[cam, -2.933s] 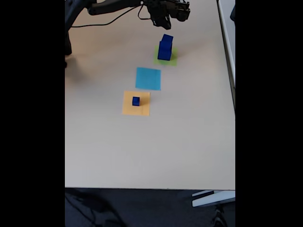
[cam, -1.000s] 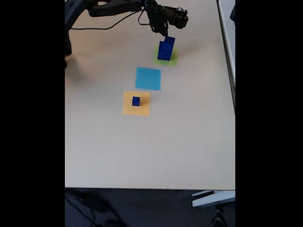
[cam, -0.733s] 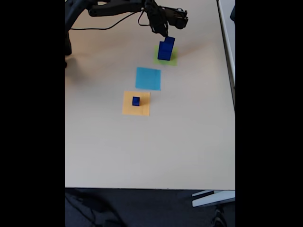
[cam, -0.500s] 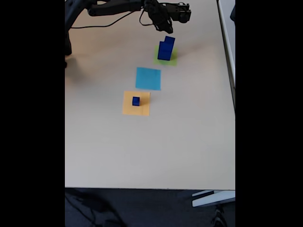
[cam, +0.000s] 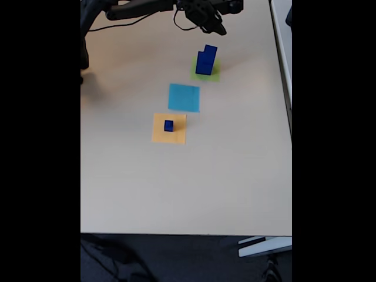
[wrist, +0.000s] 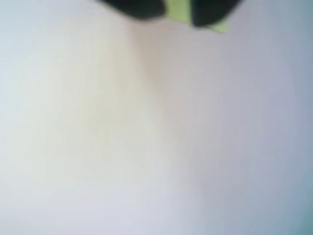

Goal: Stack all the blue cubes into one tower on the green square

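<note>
My gripper [cam: 218, 27]: up near the top edge of the fixed view, hanging just above and a touch right of the tower, clear of it, nothing between my fingers that I can make out.
My fingers: in the wrist view two dark blurred tips [wrist: 139, 7] poke in from the top edge with what looks like a gap between them; how wide they are open, if at all, I cannot tell through the blur.
Tower [cam: 205, 60]: dark blue cubes stacked on the green square, the upper part narrower and sitting toward the right side of the block beneath it, so the column steps in on the left. I cannot count the separate cubes in it from here.
Green square [cam: 206, 71]: flat on the table in the upper middle of the fixed view, its edge peeking out around the tower's base. In the wrist view a sliver of green [wrist: 179, 11] shows between my two fingertips.
Small blue cube [cam: 168, 125]: alone, well apart from the tower, sitting near the centre of the orange square [cam: 169, 128].
Light-blue square [cam: 184, 97]: between the orange square and the green one, bare.
Table [cam: 176, 182]: pale beige; it is a soft blur across the wrist view.
My arm [cam: 135, 7]: black, reaching in from the upper left of the fixed view.
</note>
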`<state>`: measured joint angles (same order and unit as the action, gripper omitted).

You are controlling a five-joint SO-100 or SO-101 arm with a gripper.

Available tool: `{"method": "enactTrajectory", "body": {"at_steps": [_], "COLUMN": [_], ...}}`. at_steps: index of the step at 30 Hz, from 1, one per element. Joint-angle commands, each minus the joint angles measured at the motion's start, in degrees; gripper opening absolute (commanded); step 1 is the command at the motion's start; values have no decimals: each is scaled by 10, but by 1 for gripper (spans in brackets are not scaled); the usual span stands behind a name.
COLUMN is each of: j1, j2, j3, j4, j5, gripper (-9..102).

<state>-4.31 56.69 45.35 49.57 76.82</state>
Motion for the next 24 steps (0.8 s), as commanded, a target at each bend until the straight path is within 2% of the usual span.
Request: {"method": "enactTrajectory", "body": {"at_steps": [1, 12, 17, 24], "j1": [20, 45, 49, 43], "j2": [61, 17, -20, -33], "j3": [-45, -54, -120, -141], "j4": [-13, -16, -10, -6], "j5": [-4, 83, 77, 142], "gripper": [0, 0, 0, 0]}}
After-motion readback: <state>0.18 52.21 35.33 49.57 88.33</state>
